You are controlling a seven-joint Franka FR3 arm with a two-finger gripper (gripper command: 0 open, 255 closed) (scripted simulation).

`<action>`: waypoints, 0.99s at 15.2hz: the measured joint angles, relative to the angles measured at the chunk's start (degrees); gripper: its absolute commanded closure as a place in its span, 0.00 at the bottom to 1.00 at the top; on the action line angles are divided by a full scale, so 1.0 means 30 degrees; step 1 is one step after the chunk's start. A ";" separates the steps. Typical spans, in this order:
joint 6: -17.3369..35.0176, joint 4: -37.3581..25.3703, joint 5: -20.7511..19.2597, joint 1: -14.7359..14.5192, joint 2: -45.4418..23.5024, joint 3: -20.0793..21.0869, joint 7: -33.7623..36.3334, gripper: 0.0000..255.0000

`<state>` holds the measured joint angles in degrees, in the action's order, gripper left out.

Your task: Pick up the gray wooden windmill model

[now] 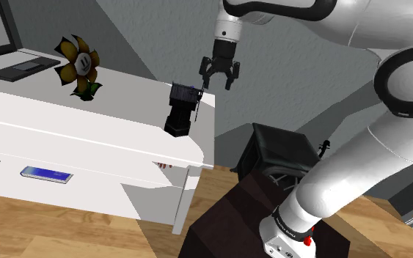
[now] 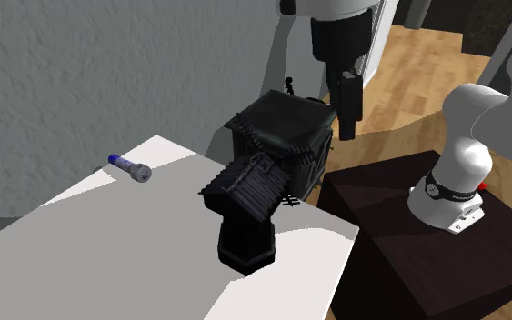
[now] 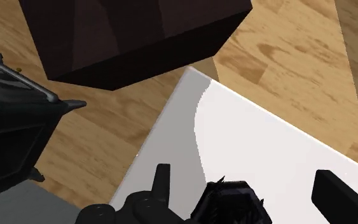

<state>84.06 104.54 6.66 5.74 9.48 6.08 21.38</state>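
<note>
we log the dark windmill model (image 1: 181, 110) standing upright near the white table (image 1: 65, 110) corner. the gripper (image 1: 220, 79) hangs just above it, fingers spread wide, clasping nothing. a sunflower toy (image 1: 80, 67) stands well apart.

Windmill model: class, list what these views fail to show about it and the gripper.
- Wrist view: the windmill model is cut off by the picture's edge, so its base is hidden.
- Second exterior view: the gripper is seen edge-on, so its finger gap is hidden.
</note>
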 measured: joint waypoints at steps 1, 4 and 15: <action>-0.0552 -0.1202 0.0414 0.0188 -0.1204 -0.0144 0.0814 0.00; -0.2056 -0.4636 0.1837 0.0734 -0.4673 -0.0651 0.3247 0.00; -0.1328 -0.5290 0.3257 0.1145 -0.7408 -0.1098 0.5050 1.00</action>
<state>80.07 88.67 16.43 9.17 -12.75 2.79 36.53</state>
